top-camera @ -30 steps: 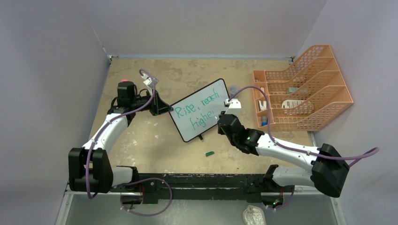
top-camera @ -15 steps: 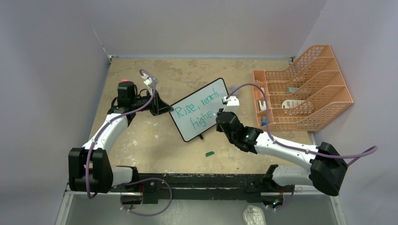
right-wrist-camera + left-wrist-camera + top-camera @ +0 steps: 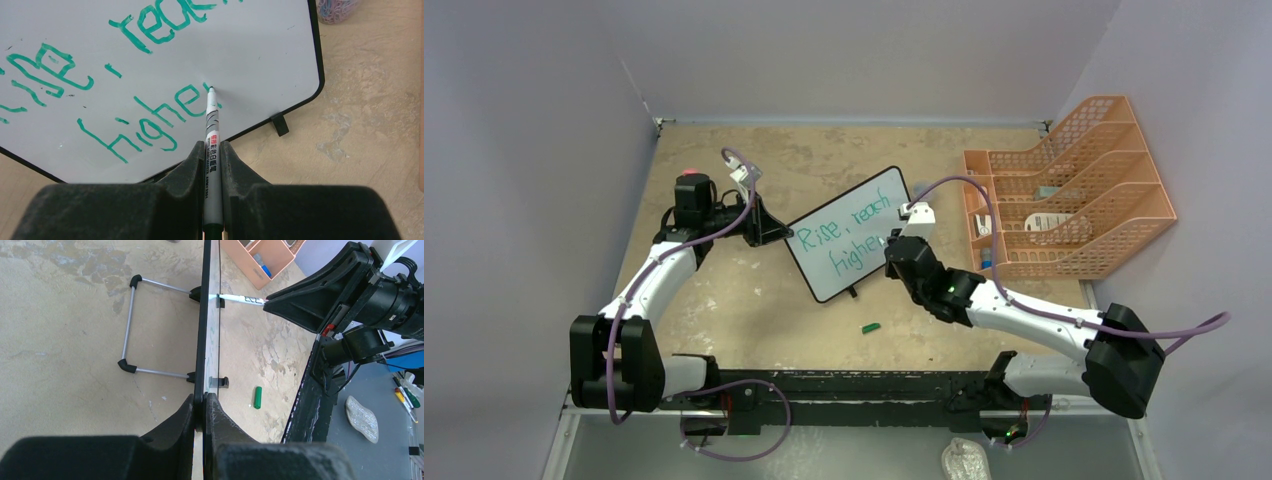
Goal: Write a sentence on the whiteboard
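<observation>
The whiteboard (image 3: pixel 839 283) stands tilted at mid-table, propped on its feet. My left gripper (image 3: pixel 782 232) is shut on its left edge; the left wrist view shows the black frame (image 3: pixel 204 315) pinched between the jaws (image 3: pixel 204 397). The green sentence (image 3: pixel 849 235) reads "Rise, reach" above "highe". My right gripper (image 3: pixel 892 252) is shut on a white marker (image 3: pixel 212 112), gripped by the barrel (image 3: pixel 213 145). Its tip touches the whiteboard (image 3: pixel 260 60) just past the last letter of the sentence (image 3: pixel 150 125). The marker (image 3: pixel 240 298) also shows in the left wrist view.
A green marker cap (image 3: pixel 871 327) lies on the table in front of the board. An orange tiered file tray (image 3: pixel 1064 190) stands at the right. The board's wire stand (image 3: pixel 129 325) sticks out behind it. A tub of coloured clips (image 3: pixel 335 9) sits beyond the board's corner.
My right gripper has shifted slightly up and toward the board with the marker. The left arm and the board have stayed still.
</observation>
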Controlling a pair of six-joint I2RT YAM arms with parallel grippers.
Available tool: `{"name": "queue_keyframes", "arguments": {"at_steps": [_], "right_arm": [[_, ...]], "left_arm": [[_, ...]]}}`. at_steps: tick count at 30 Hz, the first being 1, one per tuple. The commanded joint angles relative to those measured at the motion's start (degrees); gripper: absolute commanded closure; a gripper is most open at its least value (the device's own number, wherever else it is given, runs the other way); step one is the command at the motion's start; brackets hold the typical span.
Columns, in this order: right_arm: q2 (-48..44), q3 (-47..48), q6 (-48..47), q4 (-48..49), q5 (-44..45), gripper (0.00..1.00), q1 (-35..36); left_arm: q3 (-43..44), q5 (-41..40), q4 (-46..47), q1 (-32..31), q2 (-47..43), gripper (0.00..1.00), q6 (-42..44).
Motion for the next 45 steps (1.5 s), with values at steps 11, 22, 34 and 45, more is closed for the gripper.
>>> {"name": "queue_keyframes", "arguments": {"at_steps": [11, 22, 34, 45], "right_arm": [[-0.3, 2.7, -0.7, 2.6, 2.6, 1.0, -0.9], [-4.2, 1.2, 1.8, -1.6, 2.2, 1.0, -1.1], [-5.0, -2.6, 4.4, -1.8, 1.3, 1.0, -1.9], [-3.5, -2.9, 3.7, 1.0, 0.1, 1.0, -3.6]], "left_arm": [[1.2, -1.0, -1.1, -0.6, 0.4, 1.0, 2.3], [1.3, -1.4, -1.1, -0.6, 0.4, 1.0, 2.3], [1.2, -1.4, -1.3, -0.6, 0.4, 1.0, 2.4], [1.3, -1.4, -1.3, -0.6, 0.4, 1.0, 2.4]]}}
